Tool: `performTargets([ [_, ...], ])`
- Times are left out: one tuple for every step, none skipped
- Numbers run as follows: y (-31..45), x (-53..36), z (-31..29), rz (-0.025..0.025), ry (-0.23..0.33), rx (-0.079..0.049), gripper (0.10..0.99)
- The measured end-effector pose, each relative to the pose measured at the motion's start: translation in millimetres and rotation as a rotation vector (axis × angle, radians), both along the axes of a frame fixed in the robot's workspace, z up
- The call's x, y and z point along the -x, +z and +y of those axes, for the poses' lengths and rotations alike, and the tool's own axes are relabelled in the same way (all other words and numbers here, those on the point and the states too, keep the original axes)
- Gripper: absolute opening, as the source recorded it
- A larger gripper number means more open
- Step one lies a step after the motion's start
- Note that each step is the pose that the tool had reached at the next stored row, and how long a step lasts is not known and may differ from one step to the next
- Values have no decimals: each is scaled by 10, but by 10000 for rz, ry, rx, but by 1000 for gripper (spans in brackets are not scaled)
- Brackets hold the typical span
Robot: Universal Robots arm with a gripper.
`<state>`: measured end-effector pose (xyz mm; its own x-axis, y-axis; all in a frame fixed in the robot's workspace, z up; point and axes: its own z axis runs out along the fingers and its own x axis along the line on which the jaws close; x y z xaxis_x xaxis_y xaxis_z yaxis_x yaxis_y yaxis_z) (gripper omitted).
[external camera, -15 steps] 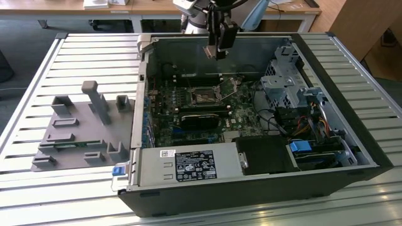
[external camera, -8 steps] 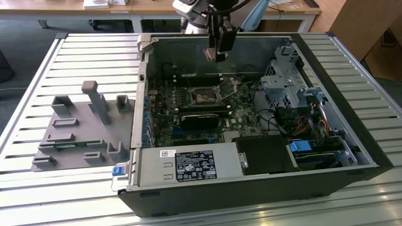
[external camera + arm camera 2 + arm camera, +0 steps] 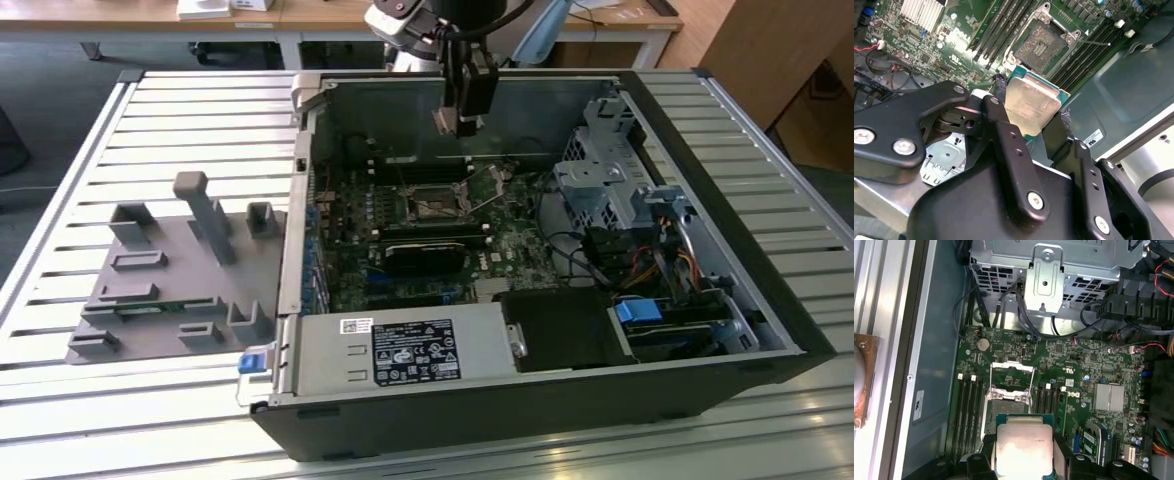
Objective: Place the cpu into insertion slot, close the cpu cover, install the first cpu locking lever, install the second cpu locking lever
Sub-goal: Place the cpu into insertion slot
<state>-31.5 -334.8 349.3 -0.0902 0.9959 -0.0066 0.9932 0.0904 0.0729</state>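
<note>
One cpu [image 3: 1031, 105], silver top upward, clamped between the gripper's [image 3: 461, 122] jaws, hangs over the motherboard's [image 3: 1074, 375] middle; the open socket [image 3: 1006, 397] lies below, slightly ahead, not touching.

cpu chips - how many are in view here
1. The cpu is clamped in the gripper, in the air over the motherboard. The socket looks empty; parts of the case could hide another.

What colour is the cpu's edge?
Green on the cpu, around its silvery top; best in the second wrist view.
</note>
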Motion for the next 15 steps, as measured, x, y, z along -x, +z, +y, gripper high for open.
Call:
performTargets([
  [-8,0,0,0,0,0,541],
  [-16,0,0,-1,0,-1,541],
  [-25,0,0,0,1,0,541],
  [-32,0,0,0,0,0,541],
  [-37,0,0,0,-4,0,541],
  [-41,0,0,0,-12,0,541],
  [-45,0,0,0,-22,-1,541],
  [-50,0,0,0,-37,0,541],
  [-54,0,0,0,-54,0,541],
  [-59,0,0,0,-78,0,541],
  [-63,0,0,0,-106,0,541],
  [-67,0,0,0,-129,0,541],
  [-71,0,0,0,-152,0,541],
  [-75,0,0,0,-172,0,541],
  [-78,0,0,0,-192,0,541],
])
